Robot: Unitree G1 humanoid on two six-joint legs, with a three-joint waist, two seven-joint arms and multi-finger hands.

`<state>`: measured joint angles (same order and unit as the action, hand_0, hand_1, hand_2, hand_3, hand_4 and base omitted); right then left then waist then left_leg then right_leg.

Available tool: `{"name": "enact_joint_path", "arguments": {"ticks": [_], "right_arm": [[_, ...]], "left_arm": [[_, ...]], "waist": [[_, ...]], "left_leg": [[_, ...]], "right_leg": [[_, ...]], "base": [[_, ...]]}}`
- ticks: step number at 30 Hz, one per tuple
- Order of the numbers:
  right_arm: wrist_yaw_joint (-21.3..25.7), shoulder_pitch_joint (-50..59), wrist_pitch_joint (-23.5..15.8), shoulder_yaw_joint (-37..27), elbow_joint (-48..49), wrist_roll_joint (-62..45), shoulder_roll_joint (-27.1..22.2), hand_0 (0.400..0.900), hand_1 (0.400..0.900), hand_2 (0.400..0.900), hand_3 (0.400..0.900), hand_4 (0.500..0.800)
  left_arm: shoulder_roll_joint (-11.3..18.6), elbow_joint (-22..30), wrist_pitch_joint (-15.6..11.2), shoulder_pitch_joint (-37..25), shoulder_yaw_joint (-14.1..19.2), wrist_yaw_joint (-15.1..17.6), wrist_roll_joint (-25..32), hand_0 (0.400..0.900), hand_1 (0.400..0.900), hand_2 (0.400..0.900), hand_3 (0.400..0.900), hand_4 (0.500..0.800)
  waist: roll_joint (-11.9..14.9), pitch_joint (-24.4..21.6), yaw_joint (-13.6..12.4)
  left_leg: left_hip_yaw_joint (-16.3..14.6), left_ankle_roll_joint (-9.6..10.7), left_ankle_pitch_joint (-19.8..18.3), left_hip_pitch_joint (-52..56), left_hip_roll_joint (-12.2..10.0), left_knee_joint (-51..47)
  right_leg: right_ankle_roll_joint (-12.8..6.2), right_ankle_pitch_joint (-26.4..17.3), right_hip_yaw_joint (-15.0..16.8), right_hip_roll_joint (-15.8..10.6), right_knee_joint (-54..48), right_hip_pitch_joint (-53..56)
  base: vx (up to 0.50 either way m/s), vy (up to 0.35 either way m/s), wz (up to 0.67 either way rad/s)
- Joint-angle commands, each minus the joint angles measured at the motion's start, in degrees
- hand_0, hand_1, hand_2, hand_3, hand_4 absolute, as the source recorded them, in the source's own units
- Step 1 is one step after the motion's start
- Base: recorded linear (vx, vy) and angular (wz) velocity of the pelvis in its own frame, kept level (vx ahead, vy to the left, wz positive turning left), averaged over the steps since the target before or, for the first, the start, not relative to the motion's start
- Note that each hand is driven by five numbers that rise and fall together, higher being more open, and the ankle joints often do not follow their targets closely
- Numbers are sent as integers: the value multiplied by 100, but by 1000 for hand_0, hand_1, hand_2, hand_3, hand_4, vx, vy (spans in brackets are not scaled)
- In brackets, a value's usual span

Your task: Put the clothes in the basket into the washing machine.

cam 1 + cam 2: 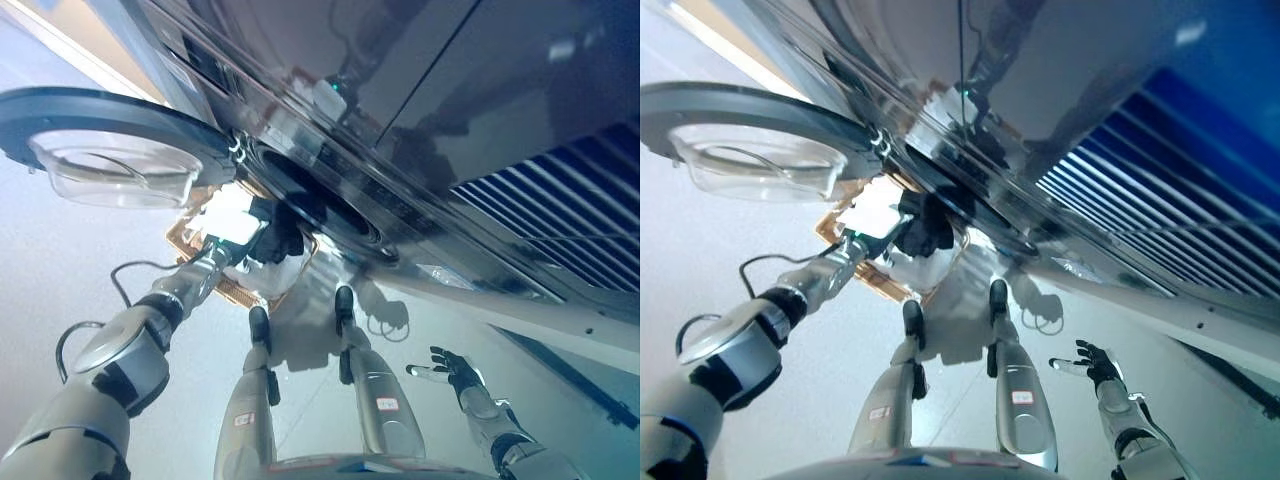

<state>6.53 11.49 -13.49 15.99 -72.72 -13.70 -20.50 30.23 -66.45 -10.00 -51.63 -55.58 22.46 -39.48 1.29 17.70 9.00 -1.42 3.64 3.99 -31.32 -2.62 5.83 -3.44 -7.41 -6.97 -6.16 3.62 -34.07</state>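
Left hand (902, 228) reaching far over the basket (872, 283), fingers hidden in a dark garment (928, 226), so grip cannot be told; garment hanging just at the lower rim of the washing machine's drum opening (320, 195), door (110, 135) swung open to the left; drum lying up and right of the garment; right hand (452, 370) idle near right, fingers spread open.
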Motion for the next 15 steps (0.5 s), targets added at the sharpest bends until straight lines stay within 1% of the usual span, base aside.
{"name": "enact_joint_path", "arguments": {"ticks": [1, 3, 4, 8, 9, 11, 13, 15], "right_arm": [[166, -278, -174, 22, 328, -423, -422, 900, 900, 900, 900, 800], [157, -274, -185, 14, 406, -479, -430, 900, 900, 900, 900, 800], [137, -266, -252, 18, 623, -613, -477, 900, 900, 900, 900, 800], [148, -298, -288, -3, 820, -734, -493, 900, 900, 900, 900, 800], [100, -344, -303, -9, 1000, -788, -531, 900, 900, 900, 900, 800], [89, -587, -356, -46, 1553, -817, -543, 900, 900, 900, 900, 800], [94, -679, -366, -80, 1758, -855, -589, 900, 900, 900, 900, 800], [79, -792, -403, -189, 1935, -897, -647, 900, 900, 900, 900, 800]], "left_arm": [[325, -61, 162, -408, 81, 372, -171, 900, 900, 900, 900, 800], [345, -28, 169, -461, 88, 374, -137, 900, 900, 900, 900, 800], [362, -73, 216, -647, 18, 422, -151, 900, 900, 900, 900, 800], [420, -138, 240, -766, 49, 366, -29, 900, 900, 900, 900, 800], [465, -205, 238, -927, 6, 273, 31, 900, 900, 900, 900, 800], [542, -296, 287, -929, 50, 273, 117, 900, 900, 900, 900, 800], [610, -354, 257, -1037, -3, 172, 193, 900, 900, 900, 900, 800], [715, -280, 208, -1082, -101, 84, 217, 900, 900, 900, 900, 800]], "waist": [[0, -245, 171], [-18, -265, 181], [-19, -260, 242], [-20, -312, 298], [6, -333, 347], [47, -369, 429], [89, -401, 474], [105, -427, 511]], "left_leg": [[-55, -12, -449, -847, 114, 950], [-62, -21, -464, -1001, 108, 1005], [-70, -23, -505, -1255, 80, 1115], [-56, -27, -550, -1622, 47, 1283], [-49, -36, -596, -1823, 12, 1414], [-28, -45, -635, -2042, -30, 1525], [-13, -46, -676, -2239, -52, 1640], [-17, -57, -731, -2410, -45, 1757]], "right_leg": [[-395, 64, 131, -203, 514, -480], [-395, 67, 134, -210, 574, -646], [-399, 59, 150, -219, 637, -912], [-396, 63, 173, -217, 704, -1232], [-391, 66, 196, -206, 764, -1413], [-389, 49, 217, -179, 817, -1637], [-388, 46, 232, -171, 857, -1807], [-389, 55, 235, -168, 905, -1975]], "base": [[-17, -3, -3], [-15, 3, -2], [-25, 10, -7], [-13, -3, -4], [-4, -4, -6], [-6, -7, -11], [-4, -7, -4], [1, -9, 2]]}}
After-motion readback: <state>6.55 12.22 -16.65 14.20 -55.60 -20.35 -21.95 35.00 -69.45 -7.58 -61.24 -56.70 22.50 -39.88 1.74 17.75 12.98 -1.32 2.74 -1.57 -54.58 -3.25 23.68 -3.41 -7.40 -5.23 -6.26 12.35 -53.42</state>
